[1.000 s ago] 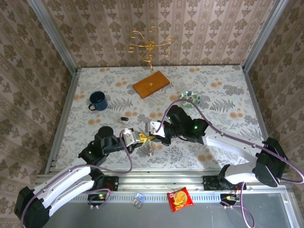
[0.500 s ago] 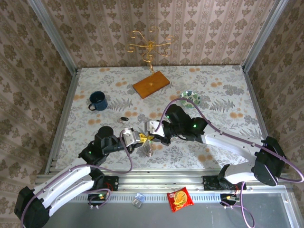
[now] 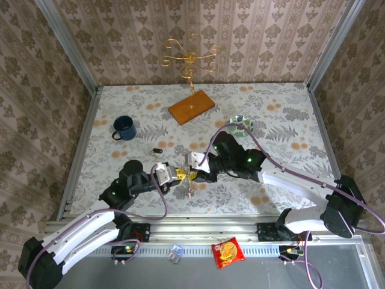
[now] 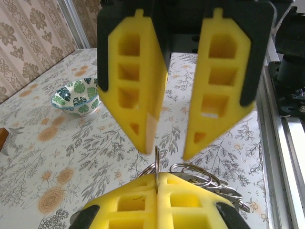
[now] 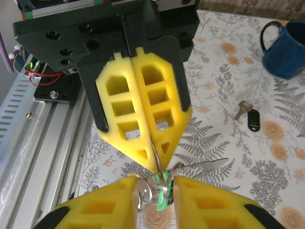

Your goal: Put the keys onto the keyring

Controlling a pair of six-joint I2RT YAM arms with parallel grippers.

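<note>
The left claw (image 5: 155, 163) is pressed fully closed on the thin wire of the keyring (image 4: 190, 170), holding it edge-up well above the bench (image 3: 271, 114), near the middle of its front half. The right claw (image 5: 156, 184) faces it tip to tip with its jaws standing apart. The ring's lower loops and the green-headed key (image 5: 164, 191) sit in that gap, and neither pad appears to press on them, so I judge it has hold of nothing. A silver blade pokes out sideways from the bunch; whether the green key is fully threaded I cannot tell. The black-headed key (image 5: 252, 118) lies flat on the bench, not yet on the ring. In the overhead view the black-headed key (image 3: 157, 150) sits away from the arm bases and to the left of both claws, between them and the blue mug (image 3: 124, 127). In the right wrist view its long axis runs slantwise, with the blade pointing roughly towards the claws and the head farther from them. It is closer to the left claw (image 3: 179, 174), but that one is busy with the ring, so fetching it probably falls to the right claw (image 3: 194, 175), reaching past its partner.
</note>
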